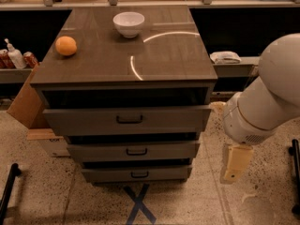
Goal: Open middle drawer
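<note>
The middle drawer is a grey-brown flat front with a small dark bar handle. It sits between the taller top drawer and the shorter bottom drawer. All three fronts stand stepped out a little, with dark gaps above them. My gripper hangs cream-coloured below the big white arm, to the right of the cabinet at about middle-drawer height. It is a short way from the cabinet's side and touches nothing.
A white bowl and an orange sit on the cabinet top. A cardboard box leans at the cabinet's left. Bottles stand on the left shelf and a cloth lies on the right shelf. A blue tape X marks the floor.
</note>
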Controlling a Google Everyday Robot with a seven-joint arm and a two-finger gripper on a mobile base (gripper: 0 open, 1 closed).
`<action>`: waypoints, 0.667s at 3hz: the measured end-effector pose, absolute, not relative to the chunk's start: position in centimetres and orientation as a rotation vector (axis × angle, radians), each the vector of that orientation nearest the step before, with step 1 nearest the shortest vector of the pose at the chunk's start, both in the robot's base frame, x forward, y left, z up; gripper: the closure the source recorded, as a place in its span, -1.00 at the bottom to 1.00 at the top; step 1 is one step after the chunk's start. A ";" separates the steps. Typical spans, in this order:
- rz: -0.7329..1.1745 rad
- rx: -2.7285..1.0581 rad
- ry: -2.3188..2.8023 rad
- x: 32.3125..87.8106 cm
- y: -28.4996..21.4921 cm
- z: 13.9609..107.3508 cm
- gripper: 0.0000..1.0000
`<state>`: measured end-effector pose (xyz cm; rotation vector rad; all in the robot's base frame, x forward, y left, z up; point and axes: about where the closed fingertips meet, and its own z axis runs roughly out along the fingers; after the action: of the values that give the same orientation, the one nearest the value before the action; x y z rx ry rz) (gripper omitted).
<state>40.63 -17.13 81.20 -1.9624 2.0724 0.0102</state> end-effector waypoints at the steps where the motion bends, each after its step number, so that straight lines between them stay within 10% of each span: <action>1: 0.055 -1.963 2.049 40.7 -16.5 79.9 -1.00; 2: 0.108 -1.976 2.005 40.9 -14.8 76.0 -1.00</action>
<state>40.94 -14.76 76.02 -1.9761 2.0049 0.1079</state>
